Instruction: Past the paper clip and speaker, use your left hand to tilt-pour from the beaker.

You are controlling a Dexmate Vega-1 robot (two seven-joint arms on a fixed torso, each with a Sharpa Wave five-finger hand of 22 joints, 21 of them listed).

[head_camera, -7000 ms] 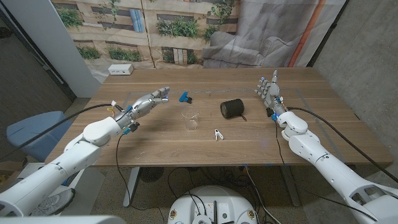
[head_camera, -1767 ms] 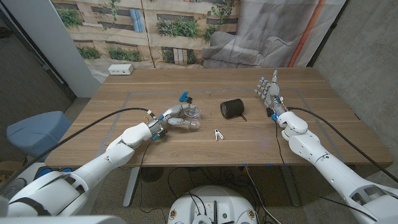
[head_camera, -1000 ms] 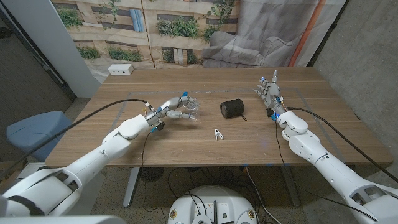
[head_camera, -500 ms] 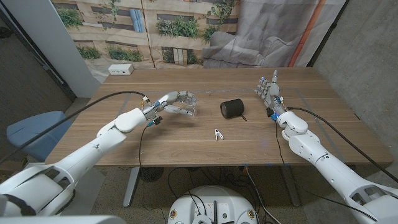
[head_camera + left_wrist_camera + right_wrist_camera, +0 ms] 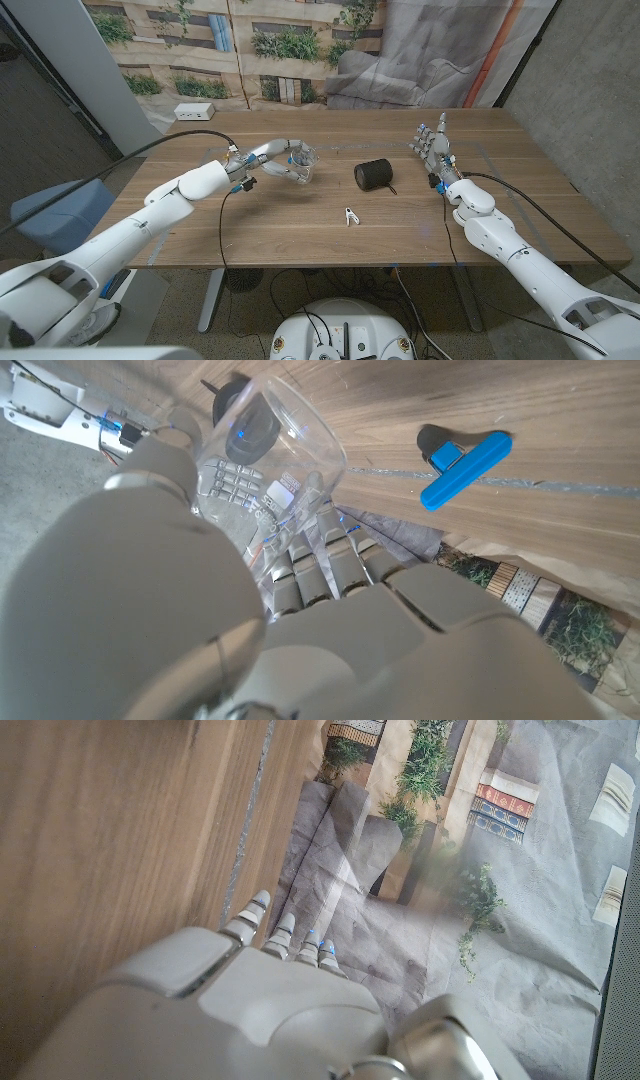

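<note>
Above the middle of the desk (image 5: pixel 250 225), toward its far edge, the left hand (image 5: pixel 272 157) grips the clear beaker (image 5: pixel 303 163), held off the wood and tilted. Beside it sits the black speaker (image 5: pixel 375 175), with the paper clip (image 5: pixel 349 215) nearer the front edge. Near the right edge, the right hand (image 5: pixel 432 148) stands with fingers spread, holding nothing.

The beaker (image 5: pixel 275 455) perhaps bears faint markings, none legible.

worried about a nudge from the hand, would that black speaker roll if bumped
Probably yes: the black speaker looks cylindrical and lies on its side on the table, so a sideways push would likely roll it. It looks rigid and compact. The thin cord beside it might drag slightly.
</note>
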